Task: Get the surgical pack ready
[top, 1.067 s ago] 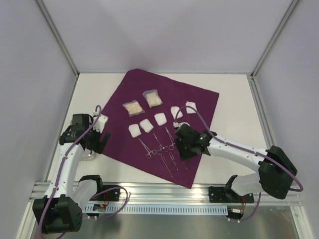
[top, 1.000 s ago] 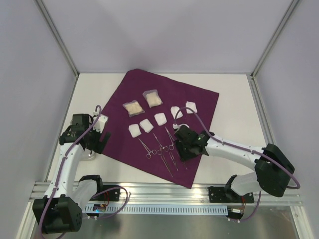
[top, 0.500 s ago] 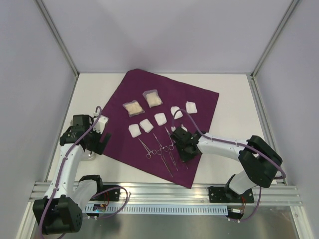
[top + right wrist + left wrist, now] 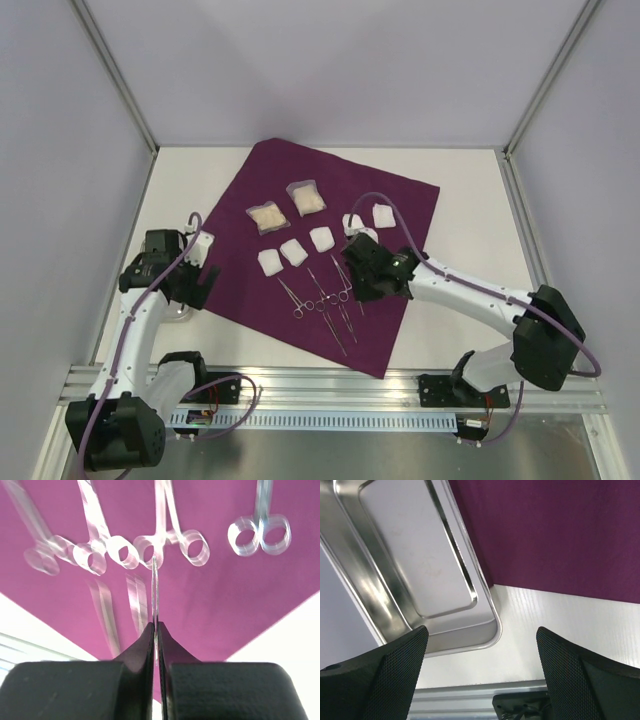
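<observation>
Altogether, drape (image 4: 245, 290) holds five pads (image 4: 322, 239), two packets (image 4: 267, 218).

Top view: bright, diffuse light; shadows faint. Left wrist: sharp; glare streaks on steel tray (image 4: 410, 555). Right wrist: instruments (image 4: 172, 537) smeared by motion blur; cloth (image 4: 240, 595) rendered magenta, plum from above.

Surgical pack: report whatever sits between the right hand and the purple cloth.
The right hand is shut on a thin metal instrument, so that sits between it and the surgical pack. Beneath it, ring-handled instruments lie on the cloth; white pads and two packets lie farther back.
</observation>
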You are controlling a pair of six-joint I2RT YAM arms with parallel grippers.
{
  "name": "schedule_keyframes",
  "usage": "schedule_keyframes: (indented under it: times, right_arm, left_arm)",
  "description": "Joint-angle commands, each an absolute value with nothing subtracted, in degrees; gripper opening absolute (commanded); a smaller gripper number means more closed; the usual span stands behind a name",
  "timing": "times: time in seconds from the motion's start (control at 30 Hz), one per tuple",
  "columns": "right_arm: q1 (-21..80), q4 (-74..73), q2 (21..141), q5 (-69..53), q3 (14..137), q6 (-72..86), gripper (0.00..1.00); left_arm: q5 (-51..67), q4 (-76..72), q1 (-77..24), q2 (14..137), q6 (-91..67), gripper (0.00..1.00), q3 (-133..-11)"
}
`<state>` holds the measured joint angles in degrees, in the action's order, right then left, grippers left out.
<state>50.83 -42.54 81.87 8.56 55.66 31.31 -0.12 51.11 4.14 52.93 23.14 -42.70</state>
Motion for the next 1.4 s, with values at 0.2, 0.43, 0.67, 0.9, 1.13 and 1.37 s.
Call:
schedule_keyframes:
  times: [0.2, 0.43, 0.67, 0.9, 1.13, 1.37]
  right_arm:
    - [53.2, -19.1, 94.1, 2.7, 75.4, 45.7, 0.0]
    - [60.4, -17.9, 116.3, 2.6, 106.6, 50.6, 0.01]
    - [62.1, -12.3, 121.6, 6.8, 107.2, 60.2, 0.0]
    - [63.2, -10.7, 115.3, 18.6, 99.3, 66.0, 0.01]
    - [62.3, -15.6, 109.7, 20.7, 93.2, 79.2, 0.0]
    - [60.3, -13.9, 106.8, 17.2, 88.3, 89.4, 0.01]
  left_arm:
    - [-13.1, 49.8, 10.9, 52.6, 21.4, 1.0, -48.5]
    - [0.5, 51.9, 29.2, 53.6, 29.6, 0.96, -51.9]
    - [21.2, 64.3, 29.1, 49.1, 34.5, 0.79, -55.2]
    - [32.8, 61.1, 20.1, 54.7, 34.4, 0.67, -57.0]
    - [29.5, 47.7, 4.8, 52.6, 36.3, 0.68, -55.6]
    - [36.2, 43.4, 3.6, 51.8, 43.9, 0.57, -57.8]
